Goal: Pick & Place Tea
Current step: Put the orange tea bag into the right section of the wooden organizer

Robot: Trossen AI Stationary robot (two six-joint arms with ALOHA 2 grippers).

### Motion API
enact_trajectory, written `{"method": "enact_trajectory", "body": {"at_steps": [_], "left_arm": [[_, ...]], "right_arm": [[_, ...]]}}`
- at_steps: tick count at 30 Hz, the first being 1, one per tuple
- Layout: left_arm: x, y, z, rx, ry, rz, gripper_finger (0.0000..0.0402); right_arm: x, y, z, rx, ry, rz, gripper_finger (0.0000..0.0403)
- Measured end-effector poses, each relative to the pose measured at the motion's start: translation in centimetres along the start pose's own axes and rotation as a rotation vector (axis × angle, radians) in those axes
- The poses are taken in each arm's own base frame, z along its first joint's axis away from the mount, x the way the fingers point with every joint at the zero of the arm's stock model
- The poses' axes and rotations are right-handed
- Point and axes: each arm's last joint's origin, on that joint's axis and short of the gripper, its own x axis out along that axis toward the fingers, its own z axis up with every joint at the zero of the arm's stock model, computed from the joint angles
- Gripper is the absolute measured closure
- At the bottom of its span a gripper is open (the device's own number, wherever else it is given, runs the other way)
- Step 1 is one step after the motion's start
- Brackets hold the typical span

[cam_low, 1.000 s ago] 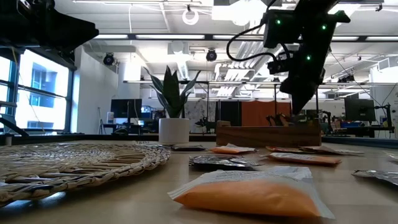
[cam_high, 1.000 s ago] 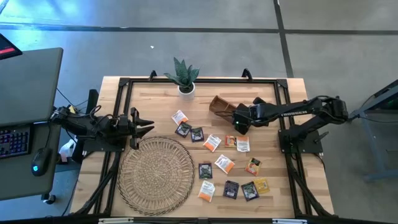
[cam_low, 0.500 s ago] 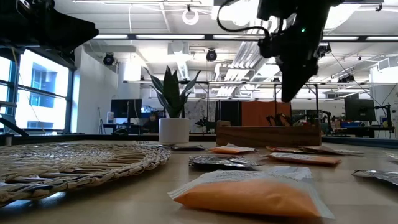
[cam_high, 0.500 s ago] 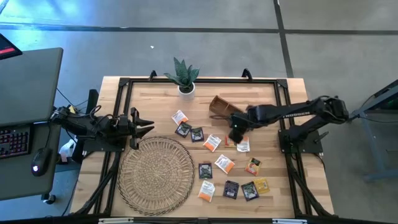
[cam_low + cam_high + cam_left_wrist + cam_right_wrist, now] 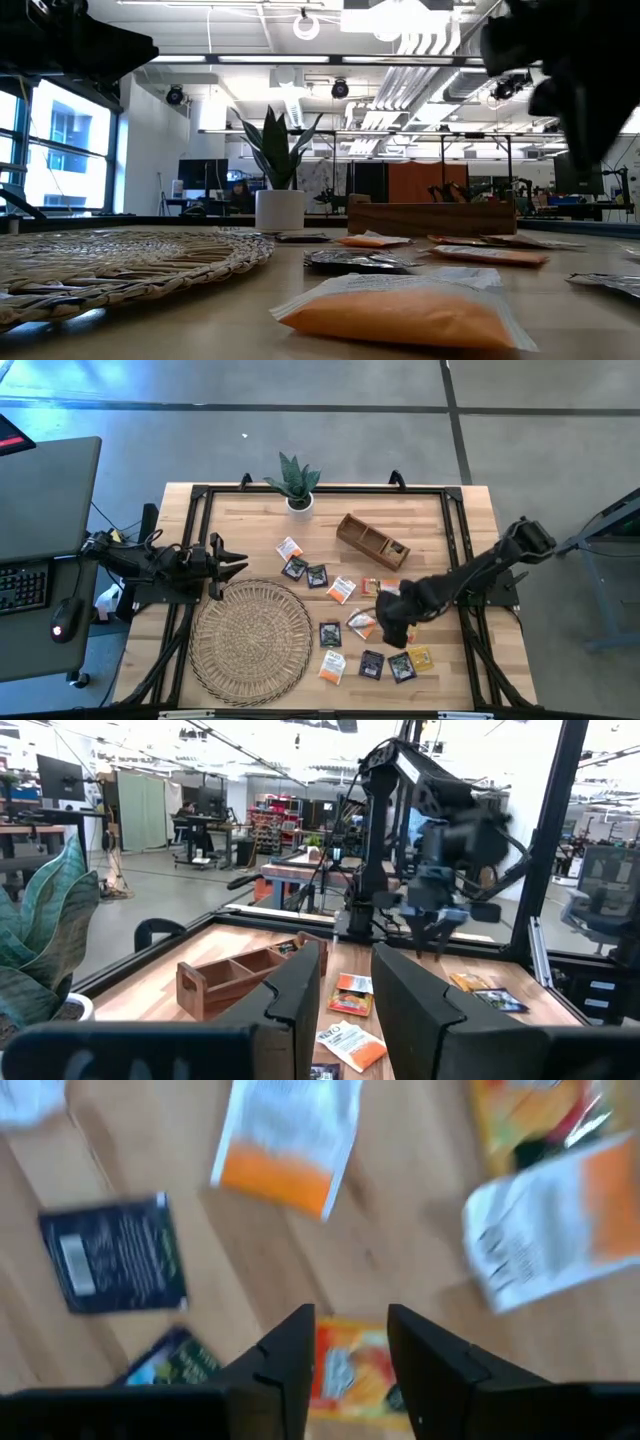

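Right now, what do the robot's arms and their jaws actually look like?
Both are dark, nearly black, jointed arms. The left arm trails thin black cables. The right arm is a slim dark link. The right gripper has two flat, blocky dark jaws; the left gripper looks alike.

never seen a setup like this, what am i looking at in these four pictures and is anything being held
This is a robot with two dark arms at a wooden table; each ends in a two-finger end effector. One picture looks straight down on the table, one looks level across its top, and two come from cameras on the arms' wrists.

On the table lie small tea sachets, a round woven mat, a wooden divided tray and a potted plant.

The right end effector hangs open above an orange sachet among the scattered ones, holding nothing. The left end effector waits open at the table's left side, beside the mat, also holding nothing.
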Motion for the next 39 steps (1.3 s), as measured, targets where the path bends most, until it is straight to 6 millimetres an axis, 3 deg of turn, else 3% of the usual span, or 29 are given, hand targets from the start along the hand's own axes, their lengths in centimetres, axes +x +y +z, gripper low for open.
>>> {"method": "enact_trajectory", "body": {"at_steps": [9, 12, 20, 24, 29, 35, 39], "left_arm": [[0.4, -0.3, -0.1, -0.091, 0.039, -0.014, 0.031], [1.3, -0.7, 1.0, -0.066, 0.088, -0.003, 0.031], [6.7, -3.4, 4.9, 0.137, 0.439, 0.112, 0.031], [9.2, -4.5, 5.4, 0.166, 0.601, 0.197, 0.031], [11.2, -5.6, 5.3, 0.183, 0.645, 0.234, 0.031], [11.8, -5.7, 5.0, 0.201, 0.642, 0.286, 0.031], [11.7, -5.7, 4.9, 0.192, 0.646, 0.299, 0.031]], "right_arm": [[2.7, 0.6, -1.9, 0.017, 0.187, -0.145, 0.0219], [3.1, 0.4, -1.8, 0.032, 0.225, -0.158, 0.0214], [3.7, -0.5, -1.4, 0.039, 0.267, -0.134, 0.0213], [5.1, -2.1, -2.5, 0.038, 0.326, -0.166, 0.0213], [5.6, -3.1, -2.5, 0.011, 0.326, -0.195, 0.0213], [6.5, -3.4, -1.7, -0.032, 0.268, -0.098, 0.0213], [7.7, -4.3, -2.3, 0.012, 0.22, -0.055, 0.0217]]}}
